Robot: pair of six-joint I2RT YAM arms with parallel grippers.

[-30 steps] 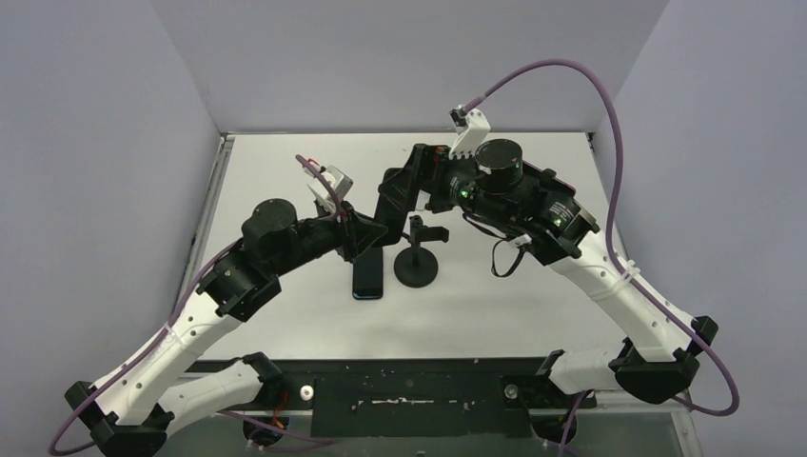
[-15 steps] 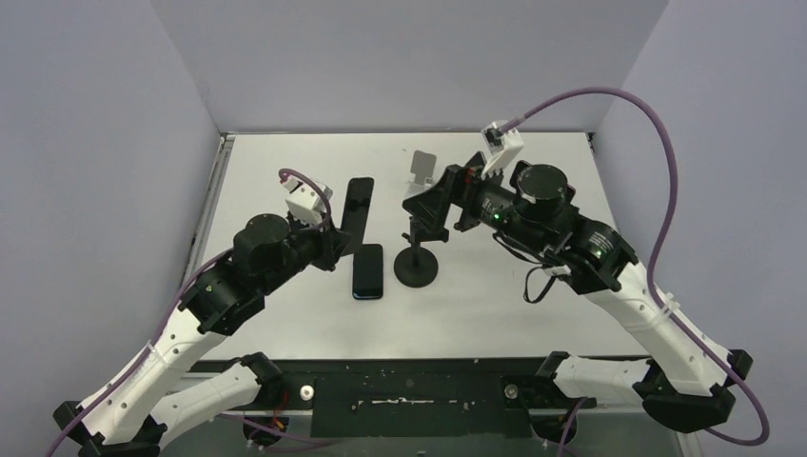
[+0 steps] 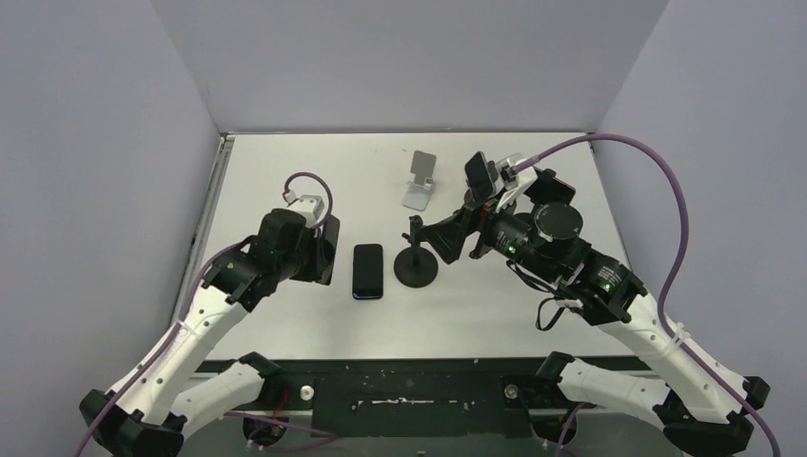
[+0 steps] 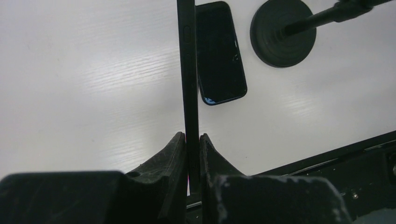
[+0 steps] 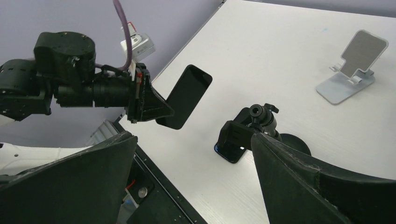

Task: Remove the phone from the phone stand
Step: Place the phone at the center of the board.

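Surface: white table [image 3: 285, 171] inside grey walls, both arms over it.
Left gripper [image 4: 192, 140]: jaws pinched hard on the bottom edge of a black phone [image 5: 184, 95], held edge-on in the left wrist view, off the table.
Held phone location: left of centre, clear of the black stand [image 3: 417, 255], not touching it.
Right gripper [image 5: 194, 154]: jaws spread fully wide, nothing between them, hovering above and just right of the black stand's cradle.
Black stand: round base on the table, post up, cradle at top looks bare in the right wrist view.
Second phone [image 3: 367, 270]: flat on the table, screen up, just left of the stand base, between it and the left gripper.
Silver stand [image 3: 420, 178]: folding type, further back, nothing on it.
Step (judgement): phone looks already off the stand; carry or put-down phase.
Next move (judgement): lower the held phone flat onto bare table, avoid the lying phone and the stand base, then release.
Containers: none in view; both stands hold nothing.
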